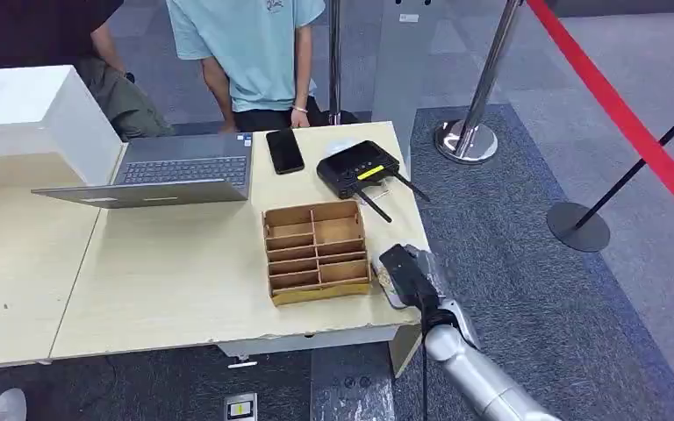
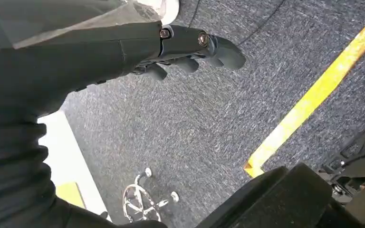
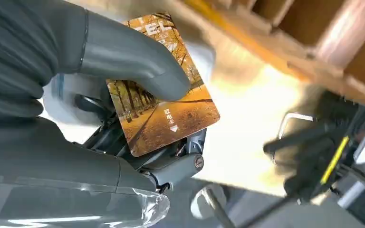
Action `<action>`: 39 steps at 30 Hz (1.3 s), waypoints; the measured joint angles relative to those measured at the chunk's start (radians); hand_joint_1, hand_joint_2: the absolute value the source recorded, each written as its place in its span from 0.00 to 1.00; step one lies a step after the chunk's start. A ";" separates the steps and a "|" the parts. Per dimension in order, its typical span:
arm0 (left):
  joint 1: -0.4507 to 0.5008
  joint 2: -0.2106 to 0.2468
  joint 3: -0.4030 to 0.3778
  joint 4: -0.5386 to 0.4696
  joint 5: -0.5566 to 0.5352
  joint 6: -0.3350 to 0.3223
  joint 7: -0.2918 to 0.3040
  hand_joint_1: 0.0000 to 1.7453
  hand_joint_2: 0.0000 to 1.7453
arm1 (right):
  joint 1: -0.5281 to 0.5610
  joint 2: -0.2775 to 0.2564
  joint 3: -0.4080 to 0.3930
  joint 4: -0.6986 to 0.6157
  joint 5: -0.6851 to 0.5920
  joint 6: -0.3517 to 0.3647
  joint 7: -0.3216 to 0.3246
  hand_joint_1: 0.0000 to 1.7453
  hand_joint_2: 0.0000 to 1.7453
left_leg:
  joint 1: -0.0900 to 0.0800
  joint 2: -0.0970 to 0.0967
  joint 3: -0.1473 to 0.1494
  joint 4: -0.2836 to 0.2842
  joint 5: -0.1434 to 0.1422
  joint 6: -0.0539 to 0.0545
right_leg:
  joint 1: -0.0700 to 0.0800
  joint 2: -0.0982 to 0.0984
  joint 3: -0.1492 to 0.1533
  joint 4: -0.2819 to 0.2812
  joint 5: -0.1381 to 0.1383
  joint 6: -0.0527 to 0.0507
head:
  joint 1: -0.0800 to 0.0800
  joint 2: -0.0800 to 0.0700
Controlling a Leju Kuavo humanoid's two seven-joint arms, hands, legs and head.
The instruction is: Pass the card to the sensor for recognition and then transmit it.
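My right hand [image 1: 406,270] hovers at the table's right edge, just right of the cardboard organizer [image 1: 316,250]. In the right wrist view the thumb [image 3: 133,57] presses an orange card [image 3: 164,104] with an autumn tree picture against the fingers. The black remote controller with a yellow strip and two antennas lies on the table beyond the organizer, blurred in the right wrist view. My left hand [image 2: 190,45] hangs over dark carpet, fingers slightly curled, holding nothing.
A laptop [image 1: 167,171] and a black phone [image 1: 284,151] lie on the table [image 1: 158,281]. A person in a light blue shirt [image 1: 250,53] sits behind it. Stanchion posts [image 1: 467,132] with red tape stand to the right. A white box [image 1: 35,114] sits at the far left.
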State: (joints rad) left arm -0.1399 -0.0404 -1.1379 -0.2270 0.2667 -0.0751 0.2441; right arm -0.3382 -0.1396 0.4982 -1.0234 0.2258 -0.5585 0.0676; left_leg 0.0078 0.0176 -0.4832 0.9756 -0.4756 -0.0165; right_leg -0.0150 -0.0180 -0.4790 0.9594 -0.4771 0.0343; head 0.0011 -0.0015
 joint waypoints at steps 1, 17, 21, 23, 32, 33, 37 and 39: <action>0.000 0.000 0.000 0.000 -0.002 0.000 -0.002 0.00 1.00 | -0.005 -0.008 0.000 -0.016 0.016 0.000 0.013 1.00 1.00 | 0.000 0.000 -0.001 0.000 0.000 0.000 | 0.000 0.000 -0.001 0.000 0.000 0.000 | 0.000 0.000; 0.000 0.000 -0.001 0.000 -0.032 0.000 -0.008 0.00 1.00 | -0.142 -0.089 0.003 -0.243 0.153 0.064 0.130 1.00 1.00 | 0.000 0.000 -0.007 0.000 0.000 0.000 | 0.000 0.000 -0.008 0.001 0.000 0.000 | 0.000 0.000; 0.000 0.000 -0.003 0.000 -0.045 0.000 -0.011 0.00 1.00 | -0.191 -0.091 0.009 -0.256 0.167 0.088 0.142 1.00 1.00 | 0.000 0.000 -0.008 0.000 0.000 0.000 | 0.000 0.000 -0.008 0.001 0.000 0.000 | 0.000 0.000; 0.000 0.000 -0.005 0.000 -0.053 0.000 -0.013 0.00 1.00 | -0.220 -0.091 0.013 -0.256 0.173 0.101 0.145 1.00 1.00 | 0.000 0.000 -0.008 0.000 0.000 0.000 | 0.000 0.000 -0.008 0.001 0.000 0.000 | 0.000 0.000; -0.002 0.000 -0.012 0.000 -0.074 0.000 -0.017 0.00 1.00 | -0.357 -0.088 0.036 -0.241 0.196 0.153 0.164 1.00 1.00 | 0.000 -0.001 -0.010 0.000 0.000 0.000 | 0.000 0.000 -0.009 0.001 0.000 0.000 | 0.000 0.000; -0.002 0.000 -0.012 0.000 -0.076 0.000 -0.017 0.00 1.00 | -0.368 -0.087 0.039 -0.237 0.200 0.157 0.164 1.00 1.00 | 0.000 -0.001 -0.010 0.000 0.000 0.000 | 0.000 0.000 -0.009 0.001 0.000 0.000 | 0.000 0.000; -0.003 -0.001 -0.013 0.000 -0.081 0.000 -0.014 0.00 1.00 | -0.411 -0.081 0.057 -0.211 0.223 0.173 0.164 1.00 1.00 | 0.000 -0.001 -0.010 0.000 0.000 0.000 | 0.000 0.000 -0.010 0.001 0.000 0.000 | 0.000 0.000; -0.003 -0.001 -0.013 0.000 -0.082 0.000 -0.013 0.00 1.00 | -0.418 -0.076 0.064 -0.200 0.230 0.178 0.164 1.00 1.00 | 0.000 -0.002 -0.011 0.000 0.000 0.000 | 0.000 -0.001 -0.010 0.001 0.000 0.000 | 0.000 0.000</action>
State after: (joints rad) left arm -0.1428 -0.0416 -1.1513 -0.2270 0.1850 -0.0751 0.2308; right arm -0.7560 -0.2159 0.5623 -1.2230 0.4562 -0.3807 0.2312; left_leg 0.0079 0.0160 -0.4944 0.9758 -0.4756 -0.0166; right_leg -0.0148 -0.0187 -0.4893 0.9607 -0.4774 0.0343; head 0.0011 -0.0015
